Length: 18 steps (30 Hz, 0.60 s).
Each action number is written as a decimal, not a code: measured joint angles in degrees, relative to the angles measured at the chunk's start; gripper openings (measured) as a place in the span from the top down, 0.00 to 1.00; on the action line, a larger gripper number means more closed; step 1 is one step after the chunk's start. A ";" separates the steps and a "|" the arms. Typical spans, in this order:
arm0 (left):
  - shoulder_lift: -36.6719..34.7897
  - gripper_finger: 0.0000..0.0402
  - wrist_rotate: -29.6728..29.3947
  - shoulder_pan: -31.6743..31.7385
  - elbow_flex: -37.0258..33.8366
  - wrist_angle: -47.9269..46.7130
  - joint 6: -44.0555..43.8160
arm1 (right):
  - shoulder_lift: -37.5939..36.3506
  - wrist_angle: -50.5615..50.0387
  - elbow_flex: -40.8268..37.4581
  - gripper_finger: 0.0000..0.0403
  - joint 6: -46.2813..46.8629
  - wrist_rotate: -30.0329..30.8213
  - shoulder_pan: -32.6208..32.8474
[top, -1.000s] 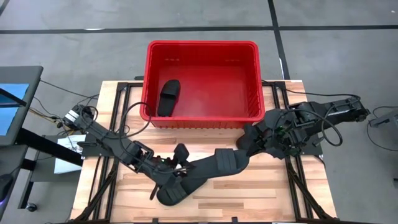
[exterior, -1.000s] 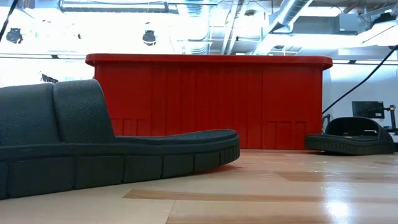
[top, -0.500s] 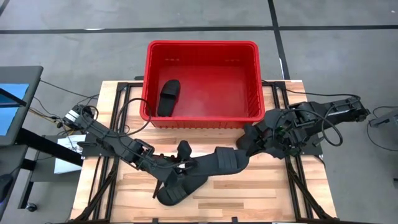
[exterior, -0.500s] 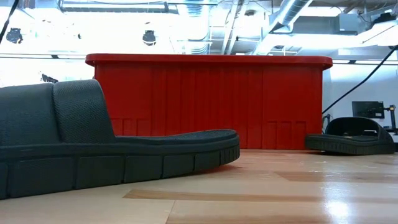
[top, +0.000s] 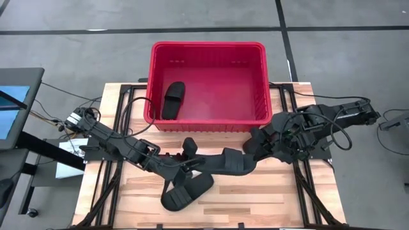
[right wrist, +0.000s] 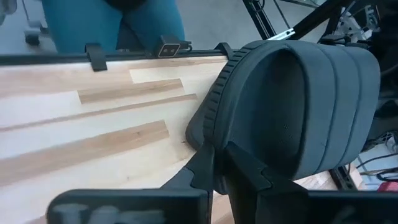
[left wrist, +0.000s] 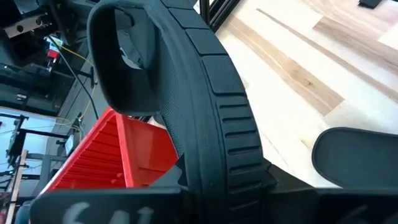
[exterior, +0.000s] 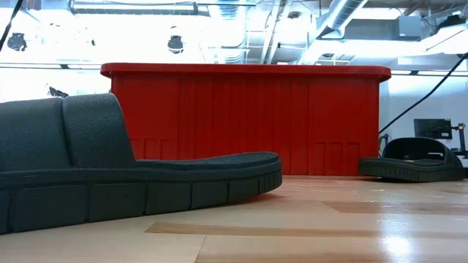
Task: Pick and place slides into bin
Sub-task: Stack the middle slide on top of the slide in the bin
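Slides lie in four places: one on the floor of the bin [top: 208, 46], near its left wall [top: 173, 99]; one clamped by its sole edge in the left gripper [top: 189, 167], raised over the table [top: 275, 198]; one free on the table just below it [top: 186, 193]; one [top: 261, 142] pinched at the strap in the right gripper [top: 252, 148], near the bin's front right corner

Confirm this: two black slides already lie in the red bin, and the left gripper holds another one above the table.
Not quite. The high view shows only one black slide lying in the red bin, by its left wall. The rest stands: the left gripper holds another slide above the table.
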 joint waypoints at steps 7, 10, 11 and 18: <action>-0.57 0.90 -0.97 -0.36 0.00 -0.89 -1.04 | -0.02 0.77 0.00 0.91 9.15 -0.03 0.00; -1.20 0.90 -2.57 -0.51 0.00 -1.66 -1.36 | -0.02 0.98 0.00 0.90 11.12 0.07 -0.02; -1.55 0.90 -3.15 -0.66 0.00 -2.20 -1.78 | -0.02 1.30 0.00 0.89 11.39 0.00 -0.02; -4.85 0.90 -10.56 -0.79 -0.09 -6.98 -5.72 | -0.07 1.36 0.07 0.87 14.38 0.29 -0.02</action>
